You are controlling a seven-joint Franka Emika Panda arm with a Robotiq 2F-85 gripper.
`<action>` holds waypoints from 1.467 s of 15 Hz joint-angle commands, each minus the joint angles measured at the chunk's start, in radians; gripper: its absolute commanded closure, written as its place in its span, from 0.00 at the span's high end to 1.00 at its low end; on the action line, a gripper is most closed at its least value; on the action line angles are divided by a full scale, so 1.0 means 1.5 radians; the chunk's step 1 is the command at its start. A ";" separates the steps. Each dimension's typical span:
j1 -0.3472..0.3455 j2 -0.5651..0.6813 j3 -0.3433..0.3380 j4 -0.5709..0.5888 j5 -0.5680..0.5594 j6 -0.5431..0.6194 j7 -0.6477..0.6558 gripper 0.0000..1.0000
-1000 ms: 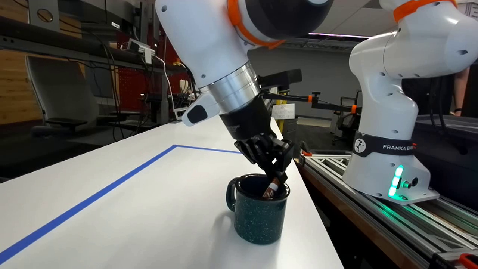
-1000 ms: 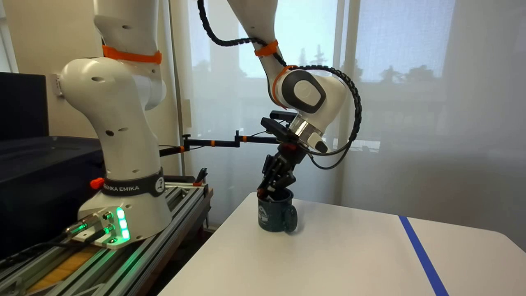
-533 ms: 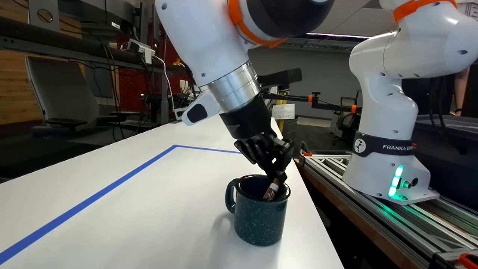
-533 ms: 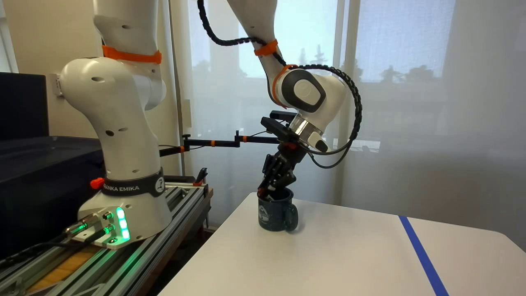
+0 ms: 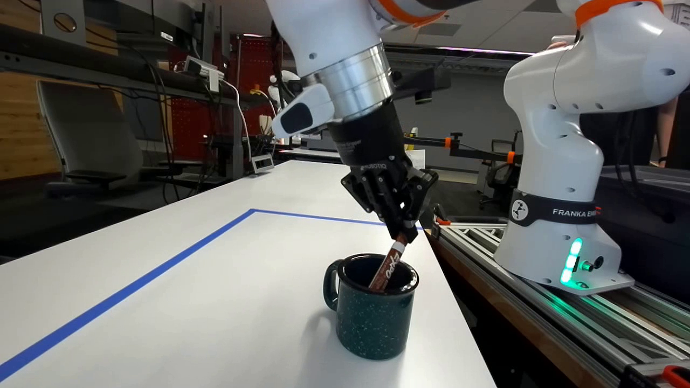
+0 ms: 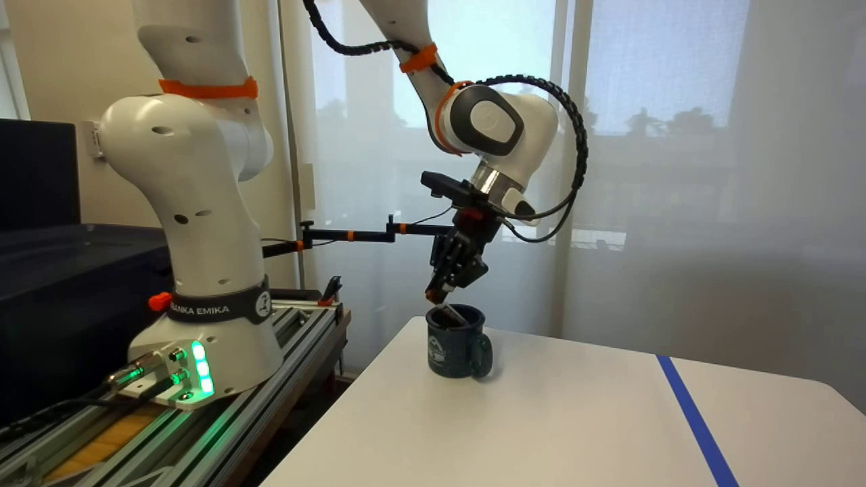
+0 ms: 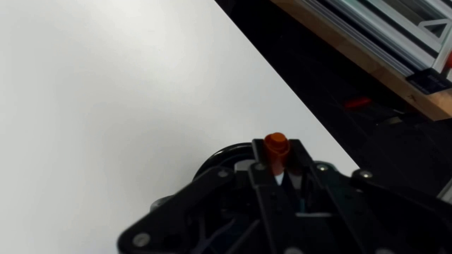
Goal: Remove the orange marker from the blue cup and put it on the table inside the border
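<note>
The orange marker (image 5: pixel 387 268), brownish with a white band, leans tilted in the speckled dark teal cup (image 5: pixel 374 326). Its lower end is hidden inside the cup. My gripper (image 5: pixel 407 231) is just above the cup's rim, shut on the marker's orange cap end. In the wrist view the orange cap (image 7: pixel 277 150) sits between the two fingertips, with the cup's dark rim (image 7: pixel 220 154) behind them. In an exterior view the cup (image 6: pixel 457 353) stands upright near the table's corner, with the gripper (image 6: pixel 440 291) over it.
Blue tape (image 5: pixel 161 274) marks a border on the white table (image 5: pixel 232 302); it also shows in an exterior view (image 6: pixel 697 419). The cup stands close to the table edge beside the robot's metal rail (image 5: pixel 539 302). A black camera arm (image 6: pixel 352 236) stretches behind the gripper.
My gripper has risen with the marker, so more of the marker's barrel shows above and inside the cup. The cup has shifted slightly and stays on the table.
</note>
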 commanded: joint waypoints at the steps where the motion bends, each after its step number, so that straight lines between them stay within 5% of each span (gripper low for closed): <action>1: 0.011 -0.095 -0.001 -0.047 0.001 -0.016 -0.013 0.05; 8: 0.000 -0.211 -0.022 -0.114 -0.026 -0.010 0.055 0.05; 16: -0.080 -0.230 -0.049 -0.143 -0.119 0.043 0.274 0.05; 22: -0.136 -0.144 -0.091 -0.146 -0.165 0.242 0.297 0.05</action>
